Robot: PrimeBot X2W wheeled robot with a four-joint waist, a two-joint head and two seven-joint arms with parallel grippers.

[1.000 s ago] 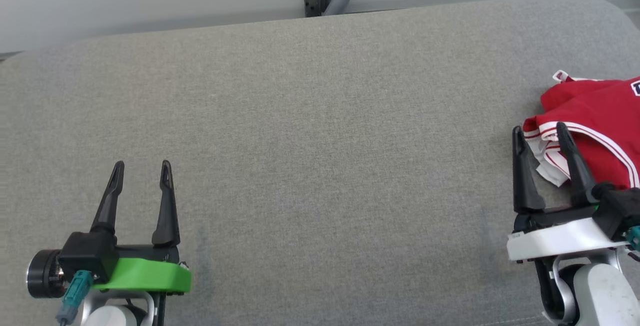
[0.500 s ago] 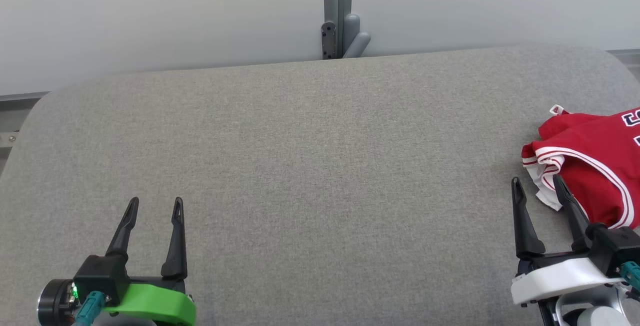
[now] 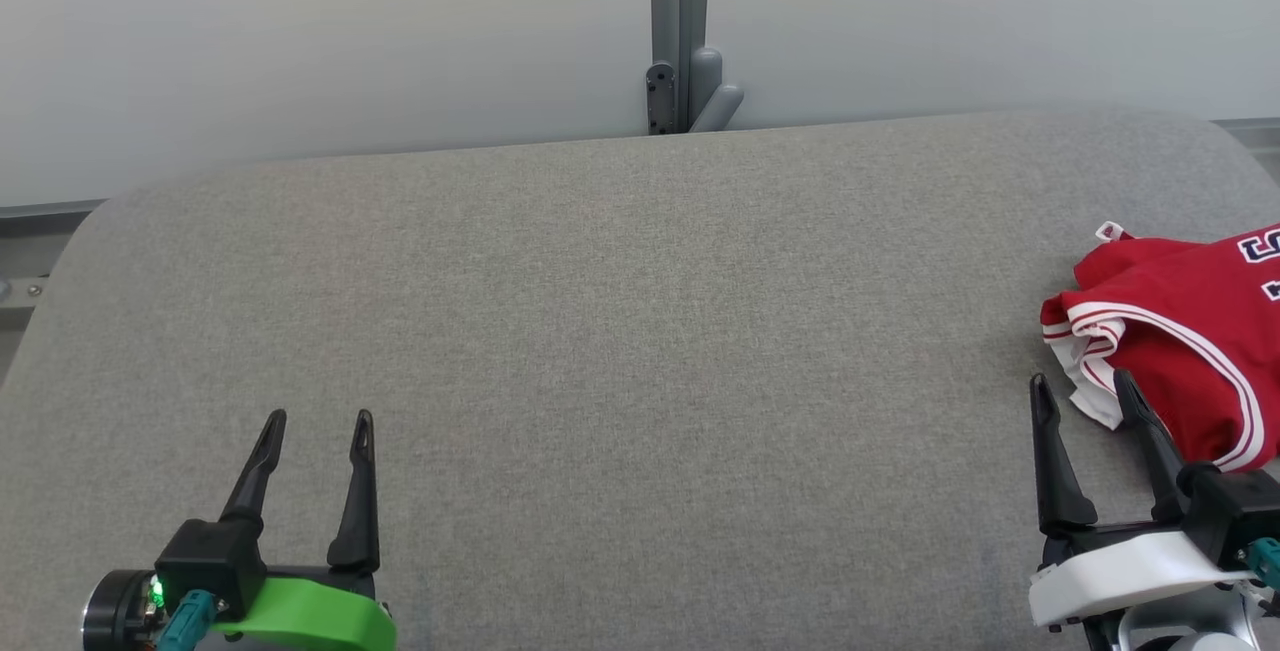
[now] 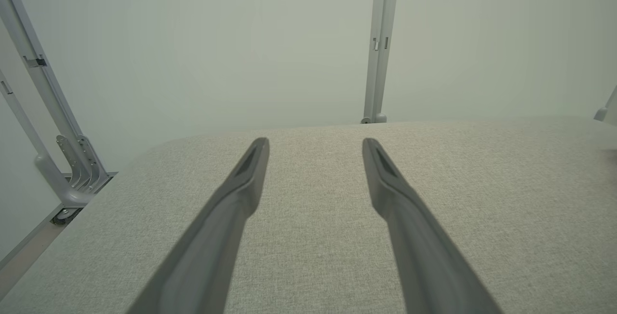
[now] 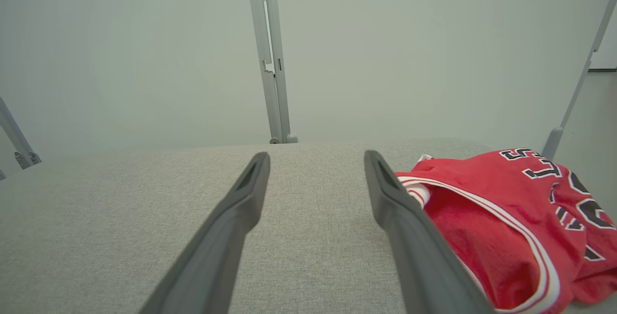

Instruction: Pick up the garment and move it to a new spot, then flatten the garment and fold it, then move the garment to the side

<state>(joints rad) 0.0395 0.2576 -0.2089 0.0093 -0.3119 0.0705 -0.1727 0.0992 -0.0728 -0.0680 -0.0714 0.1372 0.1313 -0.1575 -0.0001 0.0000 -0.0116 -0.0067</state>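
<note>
My left gripper (image 3: pixel 320 418) and right gripper (image 3: pixel 1081 381) both stand spread wide, holding nothing; the red garment (image 3: pixel 1180 331) lies bunched on the grey padded surface (image 3: pixel 640 281) just beyond the right gripper's outer finger, well apart from the left one. I judge it light, soft and floppy, apt to sag when lifted, so I'd pinch the white-striped hem (image 3: pixel 1085 316) nearest those fingertips.

head: above, looking down | 2 wrists: low, forward | shared: grey surface (image 3: pixel 640 331)

Partly legible lettering (image 5: pixel 536 172) on garment (image 5: pixel 482 217)
</note>
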